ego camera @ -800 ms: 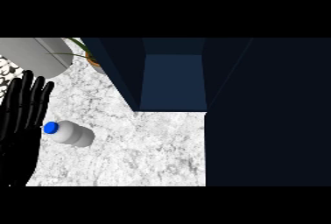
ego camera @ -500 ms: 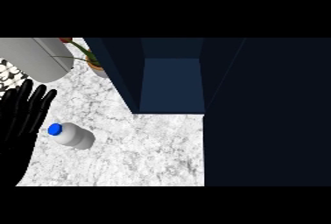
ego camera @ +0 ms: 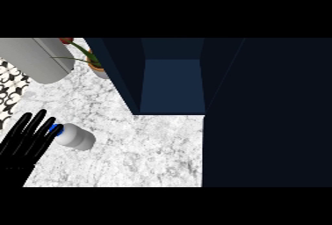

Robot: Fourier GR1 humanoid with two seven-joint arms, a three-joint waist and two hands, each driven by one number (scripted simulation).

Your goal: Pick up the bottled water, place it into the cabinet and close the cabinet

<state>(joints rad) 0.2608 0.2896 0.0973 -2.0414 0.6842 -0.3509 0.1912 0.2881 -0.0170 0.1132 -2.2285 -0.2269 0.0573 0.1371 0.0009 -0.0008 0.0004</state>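
Compared with the earlier frames, the left hand (ego camera: 26,143) is seen lower and further to the right: its fingertips, formerly well above the bottle's cap and apart from it, are now laid against the blue cap (ego camera: 55,128), part of which is covered by them. The fingers are held straight and spread, nothing being grasped. The bottled water (ego camera: 74,136) is found at roughly the same spot on the surface (ego camera: 149,145), standing upright, seen from above with the cap pointed toward the hand and the base toward the lower right. The view as a whole has shifted slightly, so that more of the patterned area at the left edge is shown.

The bottle is seen as a short, pale, rounded cylinder with a smooth skin and a soft shadow beneath it. The surface is given a mottled grey-and-white marble texture. The cabinet (ego camera: 172,83) is shown as a dark navy box with flat panels; its open interior is of a lighter blue, and a dark door or side panel (ego camera: 266,114) fills the right of the view. A smooth, pale grey rounded object (ego camera: 35,57) lies at the upper left, beside a potted plant (ego camera: 91,59) with thin green stems in a terracotta-coloured pot. A black-and-white ornamental pattern (ego camera: 9,88) is seen at the far left. The right hand is not shown.
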